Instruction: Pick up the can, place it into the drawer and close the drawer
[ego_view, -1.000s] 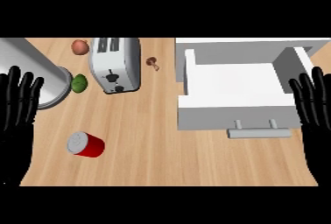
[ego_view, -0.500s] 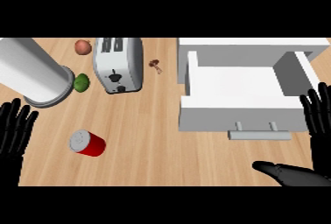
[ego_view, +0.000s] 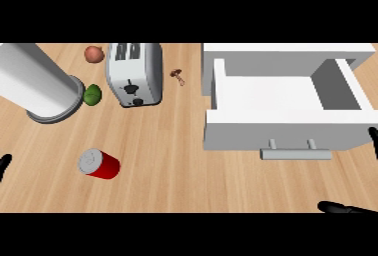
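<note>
We have nothing in hand yet. Our right hand (ego_view: 345, 207) shows only as dark fingers at the lower right edge, stretched out fairly straight and holding nothing. Our left hand (ego_view: 4, 165) is a sliver at the left edge, and we cannot tell how its fingers stand.

The can (ego_view: 99, 163), red with a silver top, stands upright on the tabletop (ego_view: 177, 165), to the right of our left hand and well to the left of our right. The drawer (ego_view: 284, 107) stands pulled open ahead of our right hand, its handle (ego_view: 295, 152) facing us and nothing showing on its white floor.

What could go wrong, as we judge it: the can is round and upright, so a touch from the side may knock it over before we close round it. Carrying it across, we could clip the drawer's front wall if we come in low. Pushing the drawer shut off-centre may skew it.

Hard to make out: both palms and forearms are cut off. Beyond the left hand, a grey cylinder (ego_view: 37, 85) stands right by a green thing (ego_view: 92, 94), beside a toaster (ego_view: 134, 74). A small brownish item (ego_view: 177, 74) is too small to name.
</note>
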